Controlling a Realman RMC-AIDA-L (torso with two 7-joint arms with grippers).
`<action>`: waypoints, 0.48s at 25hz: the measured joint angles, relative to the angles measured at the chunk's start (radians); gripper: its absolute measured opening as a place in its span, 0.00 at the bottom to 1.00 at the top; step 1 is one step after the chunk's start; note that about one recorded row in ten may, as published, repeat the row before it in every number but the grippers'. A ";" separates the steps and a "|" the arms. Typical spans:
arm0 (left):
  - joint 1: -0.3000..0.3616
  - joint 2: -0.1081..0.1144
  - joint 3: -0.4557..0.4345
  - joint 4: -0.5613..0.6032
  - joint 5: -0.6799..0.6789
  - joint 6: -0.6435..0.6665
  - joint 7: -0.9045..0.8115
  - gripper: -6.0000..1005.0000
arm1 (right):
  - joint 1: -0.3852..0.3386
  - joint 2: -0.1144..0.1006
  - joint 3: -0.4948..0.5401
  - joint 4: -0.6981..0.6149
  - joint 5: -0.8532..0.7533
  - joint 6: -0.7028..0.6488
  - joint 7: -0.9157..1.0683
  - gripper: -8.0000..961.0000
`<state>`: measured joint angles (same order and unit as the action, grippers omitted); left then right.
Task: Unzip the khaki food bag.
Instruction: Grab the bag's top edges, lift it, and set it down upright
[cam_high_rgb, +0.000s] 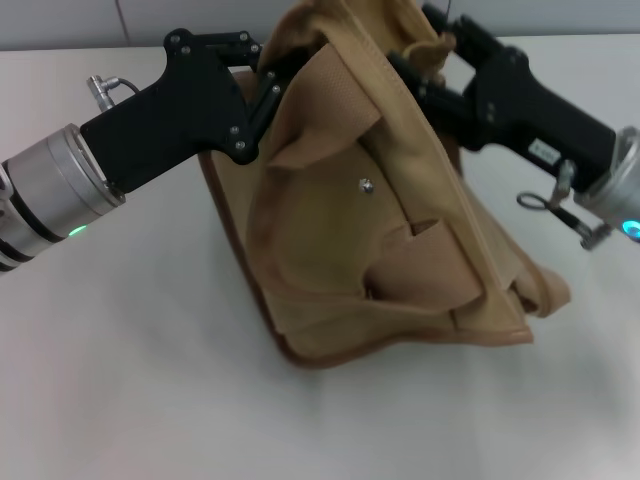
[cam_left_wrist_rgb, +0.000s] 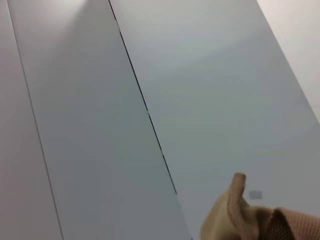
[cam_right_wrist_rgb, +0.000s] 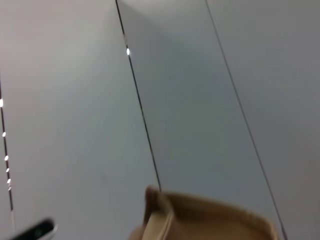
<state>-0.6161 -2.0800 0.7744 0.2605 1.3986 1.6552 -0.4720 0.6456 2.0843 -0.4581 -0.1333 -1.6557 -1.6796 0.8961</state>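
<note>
- Pressing against the upper left side of the khaki food bag (cam_high_rgb: 390, 230), the left end effector (cam_high_rgb: 268, 85) is seen with its black fingers buried in the tan fabric; they are closed on it.
- The right end effector (cam_high_rgb: 425, 65) is set against the bag's top right edge, beside a folded flap; its fingers are open.
- The bag is held between both end effectors, tilted, with its lower edge resting on the white table (cam_high_rgb: 130, 370).
- A silver snap (cam_high_rgb: 367, 185) is shown on the front pocket, below and between the end effectors.
- A brown webbing handle (cam_high_rgb: 325, 110) is draped just beside the left end effector.
- Grey wall panels (cam_left_wrist_rgb: 210, 100) are seen beyond the bag's top edge in both wrist views.
</note>
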 joint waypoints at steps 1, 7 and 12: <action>0.000 0.000 0.000 0.000 -0.002 0.000 0.001 0.06 | -0.015 -0.001 -0.023 -0.013 0.000 -0.001 0.010 0.88; -0.008 0.000 0.000 0.000 -0.023 -0.003 0.003 0.06 | -0.110 0.002 -0.132 -0.104 0.002 -0.039 0.057 0.88; -0.018 0.000 0.005 0.001 -0.030 -0.003 0.009 0.06 | -0.160 0.004 -0.095 -0.093 0.120 -0.076 0.042 0.87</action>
<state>-0.6343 -2.0800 0.7794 0.2610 1.3690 1.6524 -0.4633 0.4854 2.0881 -0.5527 -0.2264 -1.5359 -1.7554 0.9382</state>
